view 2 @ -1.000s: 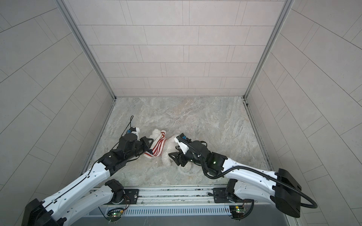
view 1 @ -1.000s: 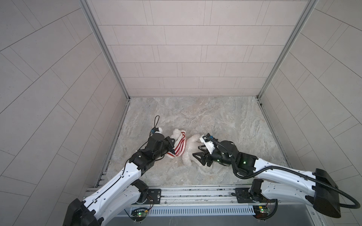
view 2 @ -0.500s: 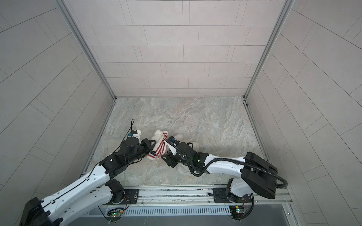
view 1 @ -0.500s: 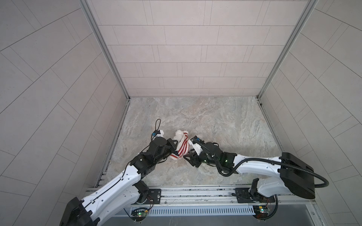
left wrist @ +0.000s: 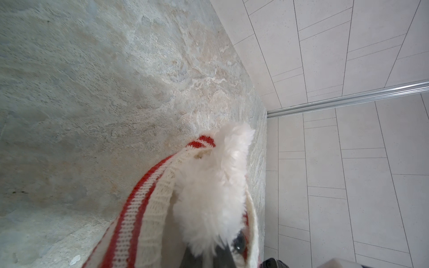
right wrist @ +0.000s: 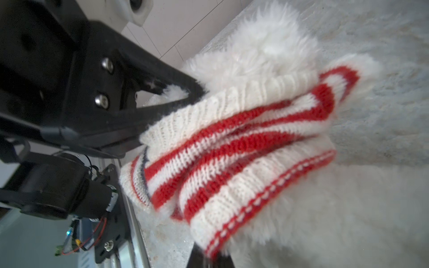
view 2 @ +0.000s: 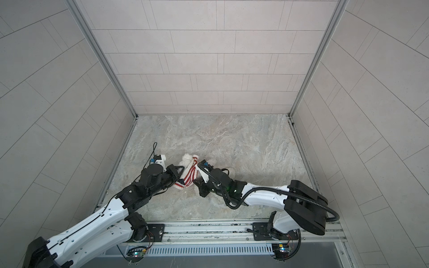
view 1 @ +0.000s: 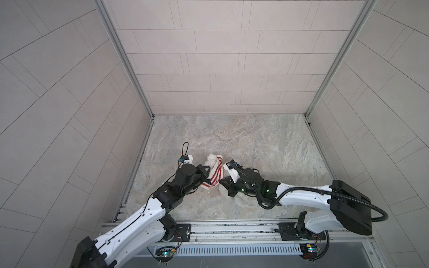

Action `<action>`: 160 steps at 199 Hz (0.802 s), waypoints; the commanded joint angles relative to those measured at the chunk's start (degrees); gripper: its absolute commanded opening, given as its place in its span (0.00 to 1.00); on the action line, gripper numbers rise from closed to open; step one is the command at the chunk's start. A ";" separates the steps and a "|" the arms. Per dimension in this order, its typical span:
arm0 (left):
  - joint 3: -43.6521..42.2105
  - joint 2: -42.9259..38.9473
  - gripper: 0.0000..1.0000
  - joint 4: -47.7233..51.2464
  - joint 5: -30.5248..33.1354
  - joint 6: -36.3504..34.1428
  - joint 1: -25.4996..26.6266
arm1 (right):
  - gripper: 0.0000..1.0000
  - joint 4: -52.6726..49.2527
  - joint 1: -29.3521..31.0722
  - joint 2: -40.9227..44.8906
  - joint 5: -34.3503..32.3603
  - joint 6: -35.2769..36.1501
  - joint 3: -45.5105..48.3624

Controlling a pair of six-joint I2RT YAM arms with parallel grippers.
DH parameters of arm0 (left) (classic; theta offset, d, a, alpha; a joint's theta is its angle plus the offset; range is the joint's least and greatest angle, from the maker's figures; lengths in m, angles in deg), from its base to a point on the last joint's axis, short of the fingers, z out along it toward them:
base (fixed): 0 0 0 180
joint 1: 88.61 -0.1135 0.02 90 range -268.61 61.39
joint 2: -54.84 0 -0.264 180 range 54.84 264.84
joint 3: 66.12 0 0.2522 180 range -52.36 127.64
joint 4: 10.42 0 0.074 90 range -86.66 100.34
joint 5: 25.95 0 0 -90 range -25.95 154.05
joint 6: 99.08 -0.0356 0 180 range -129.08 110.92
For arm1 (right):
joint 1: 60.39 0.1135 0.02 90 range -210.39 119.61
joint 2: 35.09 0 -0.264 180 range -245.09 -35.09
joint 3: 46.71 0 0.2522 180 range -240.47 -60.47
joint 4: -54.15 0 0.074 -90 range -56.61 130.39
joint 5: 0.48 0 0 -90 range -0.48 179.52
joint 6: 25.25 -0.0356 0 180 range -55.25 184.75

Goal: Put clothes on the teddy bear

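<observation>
With the teddy bear [view 1: 211, 159] lying on the table [view 1: 255, 143] between both arms and the left claw [view 1: 206, 172] pinched shut on its white fur, the right claw [view 1: 222, 183], pinched shut on the striped sweater [view 1: 214, 177], should draw the knit evenly down the body without lifting the bear.

Lab robot cell: tiled wall panels [view 1: 220, 58], stone-look tabletop [view 1: 255, 139], aluminium mounting rail [view 1: 232, 228].
</observation>
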 commanded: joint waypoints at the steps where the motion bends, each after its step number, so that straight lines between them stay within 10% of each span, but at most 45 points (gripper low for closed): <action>1: -1.22 -1.16 0.00 -3.47 0.64 0.52 0.28 | 0.00 -0.58 0.19 1.78 -2.29 0.01 3.25; 160: -6.83 -5.30 0.00 -6.87 -1.55 3.53 -4.26 | 0.00 -12.40 -3.12 10.69 -10.38 -4.54 15.85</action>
